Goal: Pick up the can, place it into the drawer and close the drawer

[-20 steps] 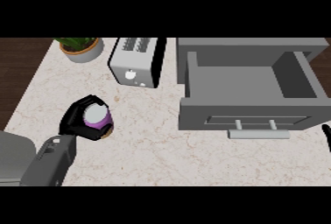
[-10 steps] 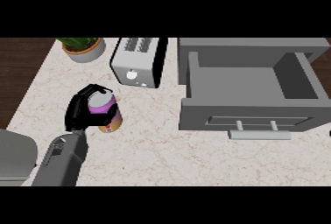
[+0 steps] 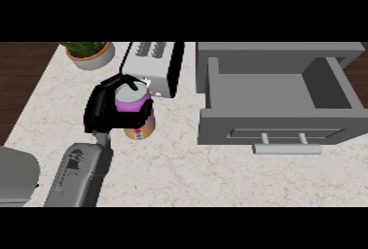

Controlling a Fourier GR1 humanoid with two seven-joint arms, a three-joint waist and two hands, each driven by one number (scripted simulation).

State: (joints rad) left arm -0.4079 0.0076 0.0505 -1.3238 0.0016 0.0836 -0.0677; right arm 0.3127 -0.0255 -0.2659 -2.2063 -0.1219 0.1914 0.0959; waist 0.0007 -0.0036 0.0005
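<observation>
— What sits closest to the lower edge?

— A grey forearm (image 3: 79, 177) comes in at the lower left and slants up over the pale marbled worktop (image 3: 215, 180). A grey shape fills the lower-left corner beside it; I cannot tell what it is.

— And the left hand?

— The black left hand (image 3: 104, 109) sits at the end of that forearm, its fingers and thumb curled round the can (image 3: 135, 114). The can has a purple upper band, an orange lower part and a silvery top. It leans a little, and its base shows below the fingers. Whether it touches the worktop I cannot tell.

— Where is the can relative to the drawer?

— Left of it, apart from it. The grey drawer (image 3: 277, 104) stands pulled open at the right, its front panel facing down the view with a pale bar handle (image 3: 286, 148). Its inside shows only bare grey floor.

— Further back?

— A white toaster (image 3: 155, 68) stands just behind the can, the hand's upper fingertips close to its front face. Beyond that, at the far left corner, is a potted green plant (image 3: 90, 52). Dark wood floor runs along the worktop's left side.

— The right hand?

— It does not show.
</observation>
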